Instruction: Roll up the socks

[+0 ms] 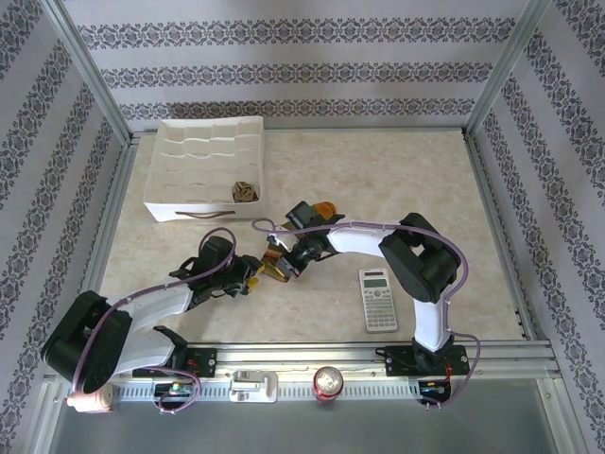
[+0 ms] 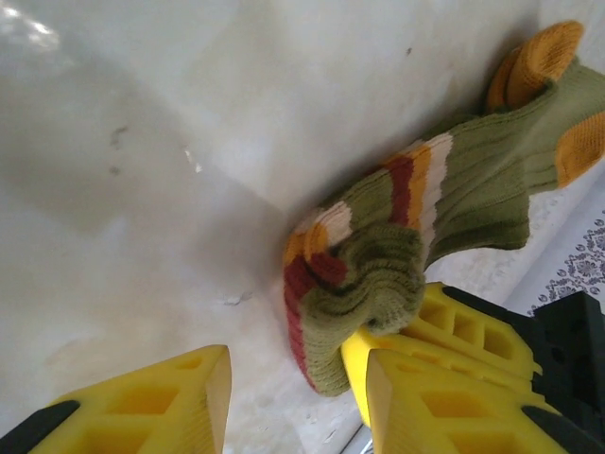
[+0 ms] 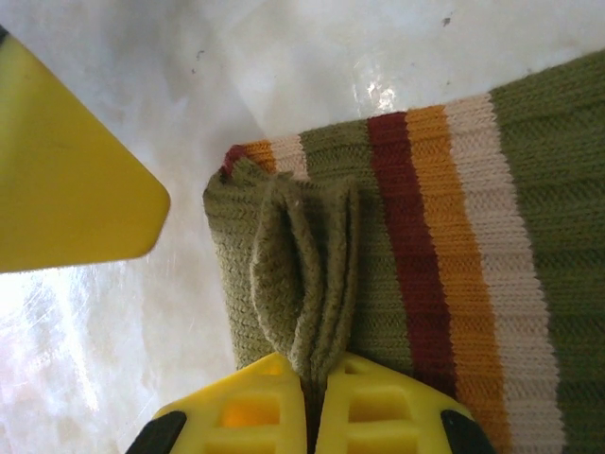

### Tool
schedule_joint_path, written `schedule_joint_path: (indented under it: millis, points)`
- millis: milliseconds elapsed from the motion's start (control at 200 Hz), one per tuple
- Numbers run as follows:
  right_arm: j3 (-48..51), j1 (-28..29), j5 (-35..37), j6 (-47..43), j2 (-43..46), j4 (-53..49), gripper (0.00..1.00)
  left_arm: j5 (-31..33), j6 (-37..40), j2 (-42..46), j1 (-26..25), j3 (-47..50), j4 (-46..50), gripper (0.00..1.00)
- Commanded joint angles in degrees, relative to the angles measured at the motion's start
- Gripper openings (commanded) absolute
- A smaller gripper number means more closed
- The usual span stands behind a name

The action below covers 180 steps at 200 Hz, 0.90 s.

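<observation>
The right gripper (image 3: 312, 383) is clamped on a bunched fold at the striped cuff of the olive green sock (image 3: 529, 189), which lies on the pale table (image 3: 284, 76). The left gripper (image 2: 288, 402) has its jaws apart, just beside that cuff.

A pale, marbled bench (image 1: 378, 170) carries a white divider box (image 1: 189, 210) at upper left of the top view, its cells in rows. A thin dark curved strip lies just at its near wall; what it is cannot be told. A grey calculator (image 1: 379, 299) lies flat at lower right of centre. Beyond the bench edge, below an aluminium rail (image 1: 312, 352), a drinks can (image 1: 329, 383) stands upright, with a small white bracket (image 1: 253, 386) to its left. Patterned wallpaper (image 1: 284, 66) lines the walls.
</observation>
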<state>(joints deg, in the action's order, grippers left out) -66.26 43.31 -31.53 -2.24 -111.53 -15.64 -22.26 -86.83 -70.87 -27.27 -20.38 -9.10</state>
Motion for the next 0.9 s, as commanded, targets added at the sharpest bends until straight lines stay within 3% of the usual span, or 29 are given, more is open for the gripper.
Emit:
schedule_joint_path:
  millis: [0,225,405,585,779,894]
  points:
    - [-1.11,-0.56,-0.77,0.9,-1.92,-3.5,0.0,0.2,2.33,-2.44,0.01,-2.53,-7.06,0.41]
    - [-1.17,-1.52,-2.48,2.41,-3.07,-3.5,0.0,-0.01,3.52,-8.21,-0.02,-3.9,-9.34,0.39]
    - [-1.23,-2.04,-3.1,3.07,-3.67,-3.51,0.0,0.34,3.99,-11.01,0.01,-5.5,-5.7,0.34]
    - [-1.59,-2.35,-3.25,3.41,-4.26,-3.79,0.0,2.47,7.34,-8.93,0.02,-8.93,7.13,0.37]
    - [-2.21,-2.38,-3.32,3.25,-4.84,-4.37,0.0,3.57,9.61,-12.95,-0.01,-13.47,20.02,0.37]
    - [-2.21,-2.53,-3.6,3.34,-4.84,-4.3,0.0,3.99,9.21,-14.25,-0.03,-14.42,19.83,0.42]
